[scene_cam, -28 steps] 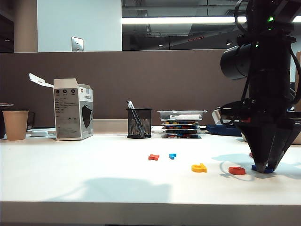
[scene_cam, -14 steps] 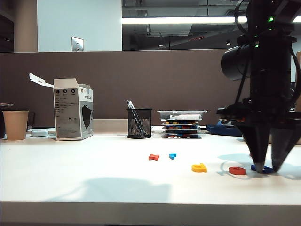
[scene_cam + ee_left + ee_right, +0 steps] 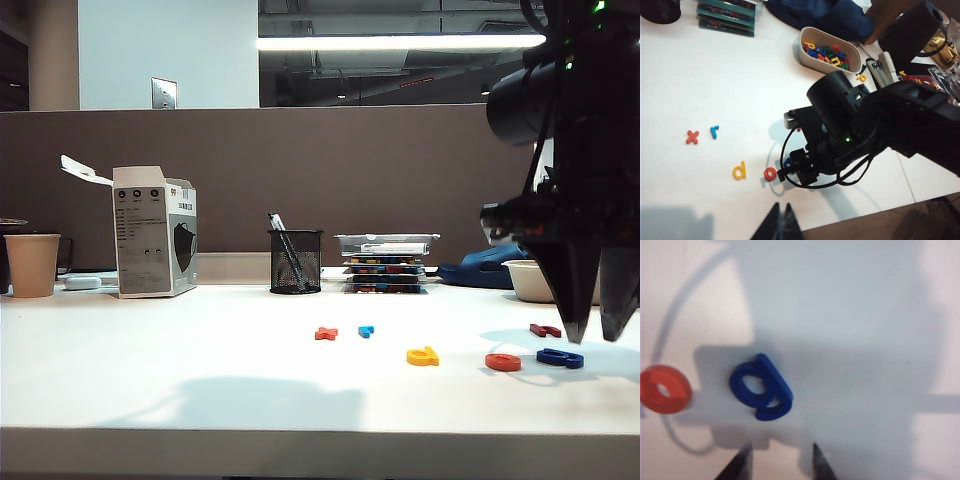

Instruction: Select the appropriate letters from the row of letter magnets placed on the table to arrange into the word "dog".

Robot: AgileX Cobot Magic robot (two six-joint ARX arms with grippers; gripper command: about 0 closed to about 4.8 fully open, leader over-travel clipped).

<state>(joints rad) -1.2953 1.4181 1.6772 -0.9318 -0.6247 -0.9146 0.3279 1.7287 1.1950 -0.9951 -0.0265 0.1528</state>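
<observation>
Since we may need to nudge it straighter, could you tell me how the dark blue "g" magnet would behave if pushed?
The dark blue "g" lies flat on the white table, so it should slide, not roll. It looks small, thin, probably light and stiff.

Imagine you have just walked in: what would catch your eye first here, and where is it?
First, the big black right arm at the right of the table, its open tool hanging just above a dark blue letter. Next, that letter lies in a short row with a red ring and a yellow letter, reading "dog". The left tool, fingers together, hangs apart, over the table's front edge.
</observation>
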